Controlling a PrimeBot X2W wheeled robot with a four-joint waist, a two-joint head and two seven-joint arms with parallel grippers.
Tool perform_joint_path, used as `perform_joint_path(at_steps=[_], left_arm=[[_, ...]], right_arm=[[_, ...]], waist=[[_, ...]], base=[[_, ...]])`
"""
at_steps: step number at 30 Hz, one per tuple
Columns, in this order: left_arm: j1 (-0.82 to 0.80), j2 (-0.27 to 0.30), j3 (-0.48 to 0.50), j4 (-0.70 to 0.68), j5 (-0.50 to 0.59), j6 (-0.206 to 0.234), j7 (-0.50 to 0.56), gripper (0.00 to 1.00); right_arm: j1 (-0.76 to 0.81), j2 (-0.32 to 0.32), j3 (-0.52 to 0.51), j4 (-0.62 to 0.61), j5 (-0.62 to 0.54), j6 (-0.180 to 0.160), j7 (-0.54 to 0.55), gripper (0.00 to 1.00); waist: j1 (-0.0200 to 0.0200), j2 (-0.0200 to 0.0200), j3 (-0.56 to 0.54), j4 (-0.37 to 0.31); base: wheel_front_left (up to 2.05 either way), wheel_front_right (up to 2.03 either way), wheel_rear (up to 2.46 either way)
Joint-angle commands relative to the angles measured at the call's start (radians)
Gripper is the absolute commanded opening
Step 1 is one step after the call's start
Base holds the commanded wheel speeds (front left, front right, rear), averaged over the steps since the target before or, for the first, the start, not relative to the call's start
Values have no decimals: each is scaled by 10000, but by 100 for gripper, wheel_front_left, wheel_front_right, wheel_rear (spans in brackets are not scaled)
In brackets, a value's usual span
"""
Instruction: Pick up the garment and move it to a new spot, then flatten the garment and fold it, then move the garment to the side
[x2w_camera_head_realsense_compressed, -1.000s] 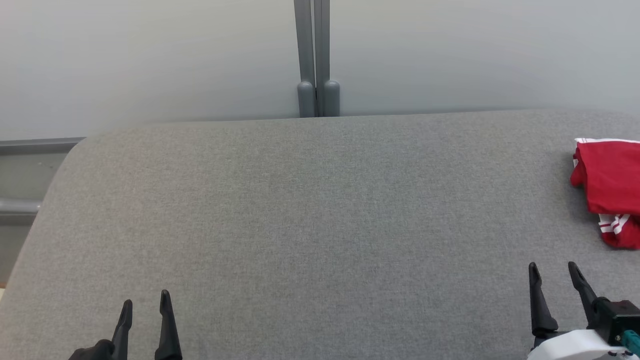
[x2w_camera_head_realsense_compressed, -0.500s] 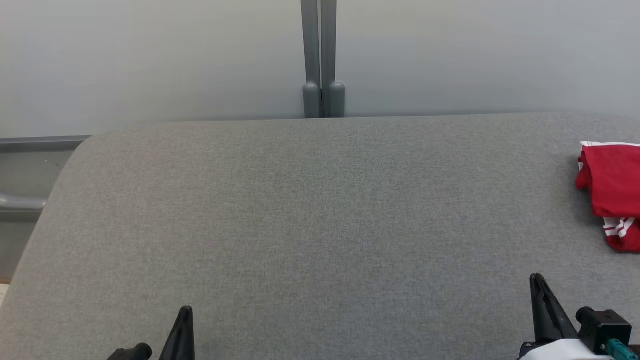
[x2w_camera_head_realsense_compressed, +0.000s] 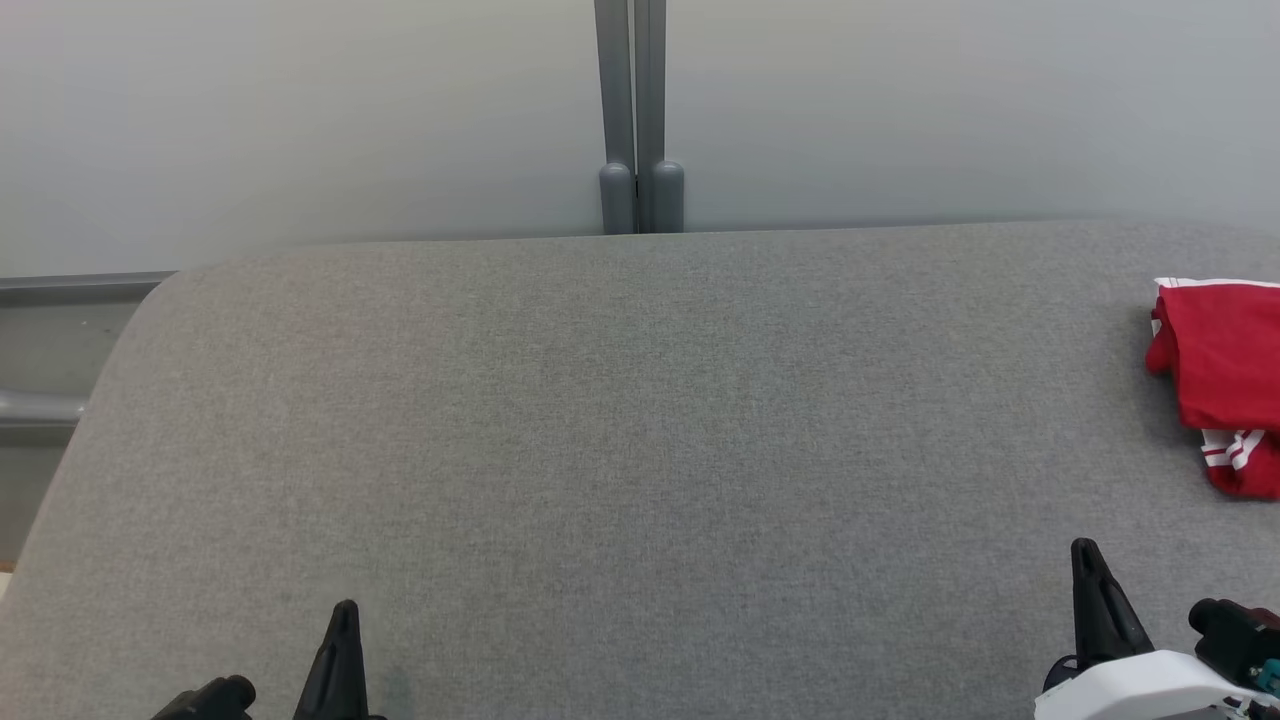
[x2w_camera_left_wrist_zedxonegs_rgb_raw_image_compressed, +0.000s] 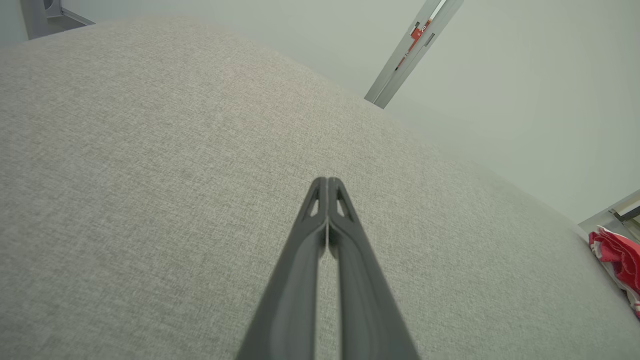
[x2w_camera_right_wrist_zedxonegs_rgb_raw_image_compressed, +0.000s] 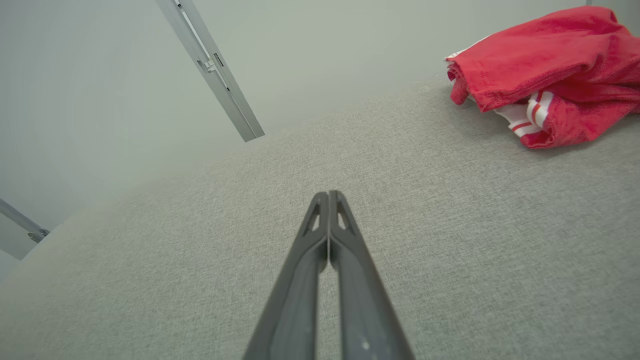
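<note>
Head view looks down on a broad grey woven-fabric surface (x2w_camera_head_realsense_compressed: 620, 420) with rounded corners, backed by a pale plain wall (x2w_camera_head_realsense_compressed: 300, 120) where a pair of grey metal posts (x2w_camera_head_realsense_compressed: 632, 100) meets the far edge. The red garment with white stripes (x2w_camera_head_realsense_compressed: 1225, 370) lies in a folded, slightly bunched heap on the surface's far right side, cut off by the picture's edge, with a white-trimmed edge along its far side and a striped cuff poking out at its near end. The left gripper (x2w_camera_head_realsense_compressed: 343, 612) sits low at the near left, above bare fabric and well apart from the cloth. Its wrist view shows the two long dark fingers pressed together at the tips with nothing between them. The right gripper (x2w_camera_head_realsense_compressed: 1088, 552) sits at the near right, nearer the garment but not touching it. From its wrist view, its fingers are likewise closed tip to tip on nothing, and the red heap lies up and to the right of them.
</note>
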Motion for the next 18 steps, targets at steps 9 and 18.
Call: perform_joint_path(at_steps=[9, 18], left_arm=[[-575, 81, 228, -224, -1553, -27, 399, 0], [-794, 100, 385, -260, -2756, -37, 734, 0]], right_arm=[[-512, -63, 6, -41, 1806, -2, 412, 0], [-754, -69, 10, 31, 3209, -2, 756, 0]], waist=[[0, 0, 30, -56], [0, 0, 58, -109]], base=[[0, 0, 0], [0, 0, 0]])
